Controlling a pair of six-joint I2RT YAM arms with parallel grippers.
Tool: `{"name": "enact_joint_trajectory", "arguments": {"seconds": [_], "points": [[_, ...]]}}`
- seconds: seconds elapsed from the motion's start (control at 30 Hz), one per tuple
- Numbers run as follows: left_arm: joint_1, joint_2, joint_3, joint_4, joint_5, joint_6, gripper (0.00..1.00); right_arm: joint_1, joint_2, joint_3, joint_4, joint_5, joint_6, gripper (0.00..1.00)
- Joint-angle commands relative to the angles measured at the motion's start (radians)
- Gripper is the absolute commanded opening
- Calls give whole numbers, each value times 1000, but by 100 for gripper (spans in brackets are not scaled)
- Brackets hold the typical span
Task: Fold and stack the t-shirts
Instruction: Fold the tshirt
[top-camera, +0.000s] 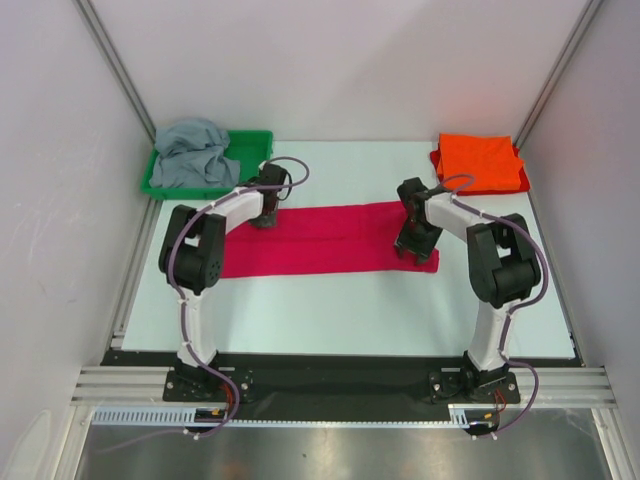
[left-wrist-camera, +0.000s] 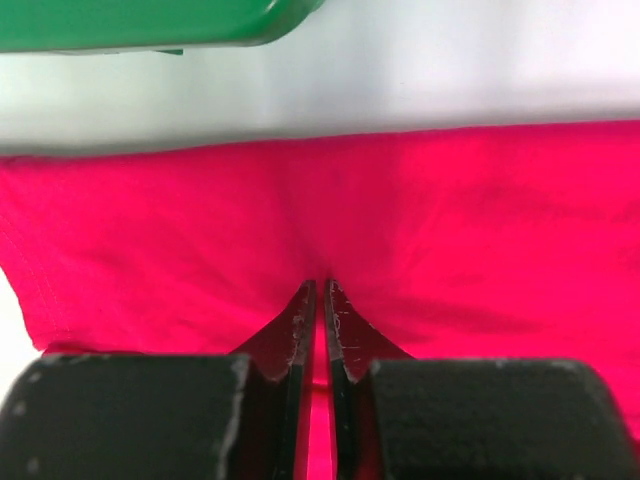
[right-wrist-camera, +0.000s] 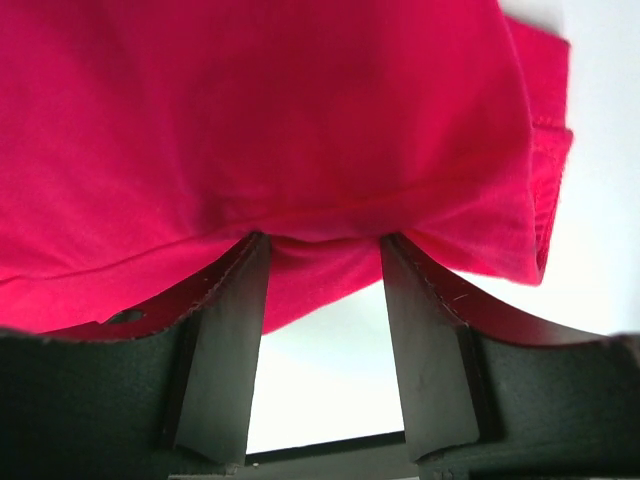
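The crimson-pink t-shirt (top-camera: 330, 240) lies as a long folded strip across the middle of the table. My left gripper (top-camera: 265, 218) is on its far left part. In the left wrist view the gripper (left-wrist-camera: 320, 285) is shut, with a pinch of the pink cloth (left-wrist-camera: 450, 220) between the fingers. My right gripper (top-camera: 415, 248) is at the strip's right end. In the right wrist view it (right-wrist-camera: 325, 240) is open, its fingers wide apart, and the pink cloth (right-wrist-camera: 250, 100) bunches across their tips. The orange t-shirt (top-camera: 478, 160) lies folded at the back right. The grey t-shirt (top-camera: 190, 155) lies crumpled in the tray.
A green plastic tray (top-camera: 252, 136) stands at the back left, just beyond the left gripper, and its edge shows in the left wrist view (left-wrist-camera: 150, 25). White walls close in the table on the left, right and back. The white tabletop (top-camera: 330, 310) is bare in front of the strip.
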Motion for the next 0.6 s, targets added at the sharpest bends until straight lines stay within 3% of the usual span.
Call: {"name": "enact_joint_trajectory", "arguments": {"seconds": [0.0, 0.2, 0.57], "points": [[-1, 41, 65, -110, -35, -65, 11, -13, 42, 49, 28, 50, -40, 54], [-19, 71, 119, -271, 11, -161, 11, -26, 142, 145, 33, 71, -124, 54], [-108, -50, -100, -275, 191, -329, 11, -69, 355, 484, 2, 82, -348, 57]]}}
